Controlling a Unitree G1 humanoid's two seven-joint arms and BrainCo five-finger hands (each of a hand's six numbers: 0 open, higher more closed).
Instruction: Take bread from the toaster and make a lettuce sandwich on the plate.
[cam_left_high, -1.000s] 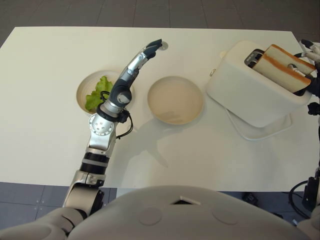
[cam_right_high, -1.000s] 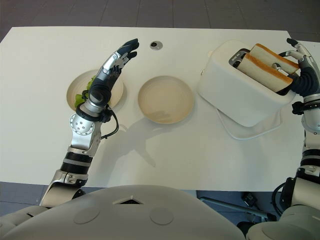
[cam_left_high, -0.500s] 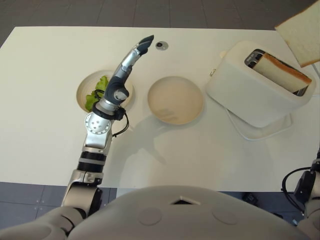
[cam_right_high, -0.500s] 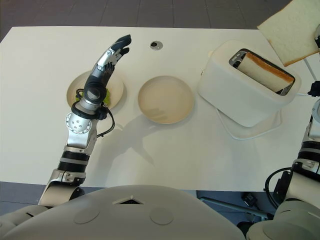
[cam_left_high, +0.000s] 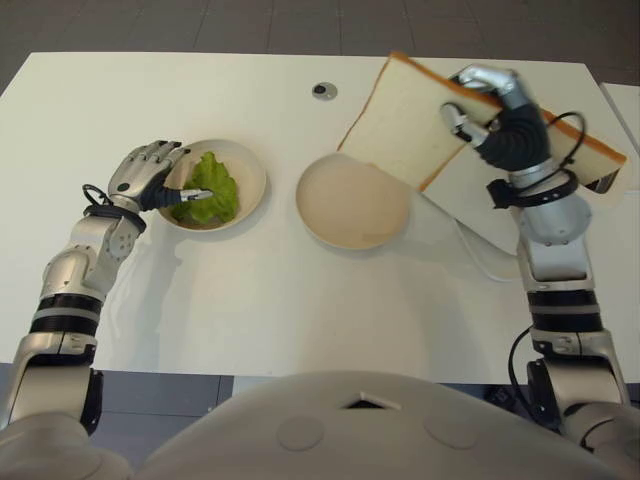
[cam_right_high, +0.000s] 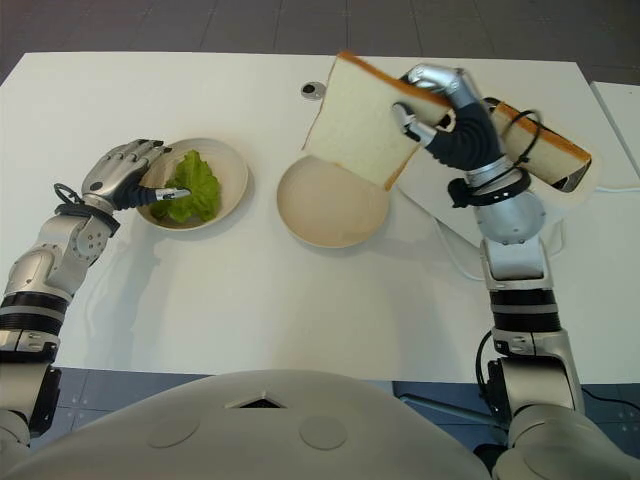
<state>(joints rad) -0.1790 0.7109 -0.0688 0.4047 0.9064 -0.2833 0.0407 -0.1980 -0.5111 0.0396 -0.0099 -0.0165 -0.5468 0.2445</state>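
My right hand (cam_right_high: 450, 118) is shut on a slice of white bread (cam_right_high: 358, 120), holding it tilted in the air above the far right rim of the empty cream plate (cam_right_high: 330, 208). Behind that arm, a second slice (cam_right_high: 545, 142) sticks out of the white toaster (cam_right_high: 590, 172), which is mostly hidden. Green lettuce (cam_left_high: 208, 188) lies in a small cream bowl (cam_left_high: 250, 170) at the left. My left hand (cam_left_high: 148, 175) is moving above the bowl's left rim, fingers open, thumb reaching to the lettuce's near edge.
A white cable (cam_left_high: 470, 262) runs from the toaster across the table toward the plate's right side. A small round grommet (cam_left_high: 320, 90) sits in the tabletop behind the plate. The table's front edge (cam_left_high: 300, 375) runs close below.
My right hand has carried the bread from above the toaster leftward to over the plate. My left arm has dropped from its raised pose, and its hand has reached toward the lettuce in the bowl.
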